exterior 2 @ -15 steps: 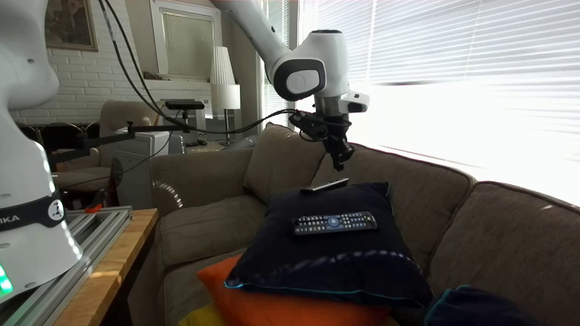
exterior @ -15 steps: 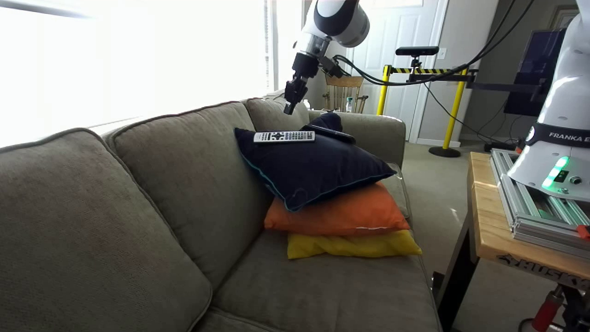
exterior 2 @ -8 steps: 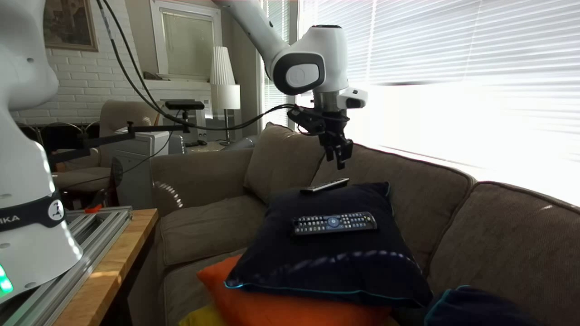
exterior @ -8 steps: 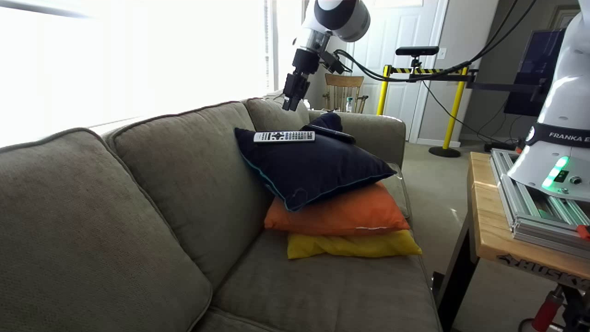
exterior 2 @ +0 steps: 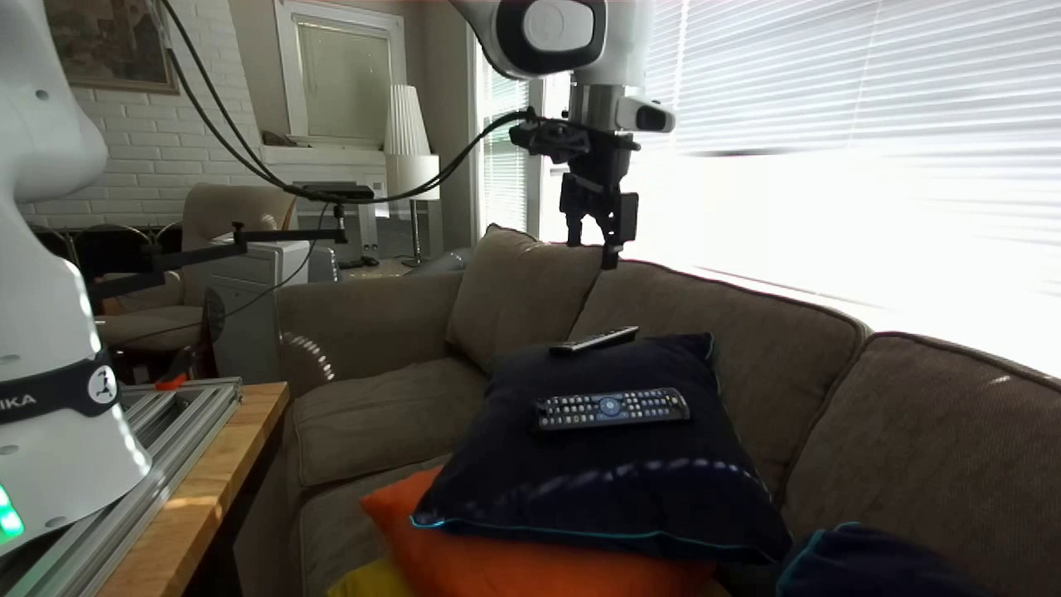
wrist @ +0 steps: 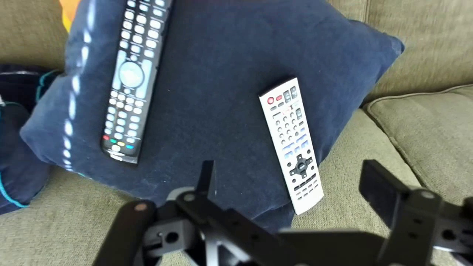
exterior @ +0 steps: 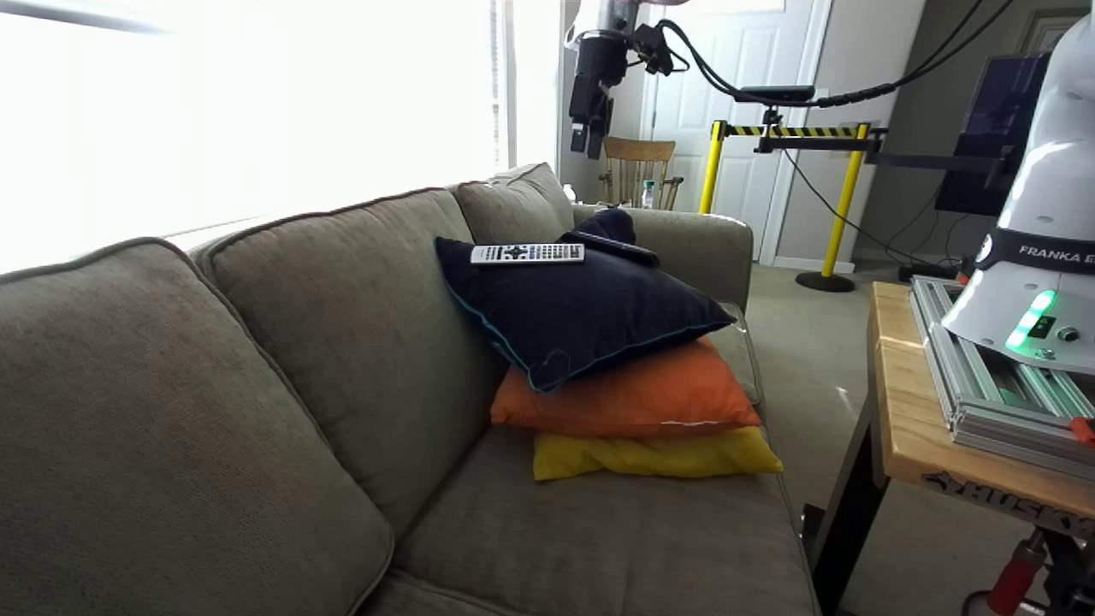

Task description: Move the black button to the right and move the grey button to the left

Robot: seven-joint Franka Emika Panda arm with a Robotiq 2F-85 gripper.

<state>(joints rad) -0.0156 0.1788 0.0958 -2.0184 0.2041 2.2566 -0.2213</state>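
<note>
The grey button, a pale remote [exterior: 527, 253] [exterior 2: 597, 340] [wrist: 291, 142], lies flat on the navy pillow [exterior: 590, 321] [exterior 2: 597, 473] [wrist: 214, 96], by its edge near the sofa back. Beside it on the same pillow rests the black button, a dark remote [exterior: 618, 247] [exterior 2: 612, 410] [wrist: 131, 85] with many pale keys. My gripper [exterior: 587, 144] [exterior 2: 592, 247] [wrist: 288, 175] hangs well above the pillow, fingers spread apart with nothing held. In the wrist view the lower end of the grey button appears between the fingertips, far beneath them.
Under the navy pillow are an orange pillow [exterior: 633, 398] and a yellow pillow [exterior: 659, 453] on the sofa seat. The sofa back [exterior 2: 729, 332] rises behind the stack, below the window. Another navy cushion [exterior 2: 879, 564] lies at the side. A wooden table [exterior: 898, 385] carries the arm's base.
The gripper has gone from shut to open. It has risen away from the pillow, and its fingers now point more steeply down. Both remotes and the pillows have stayed put.
</note>
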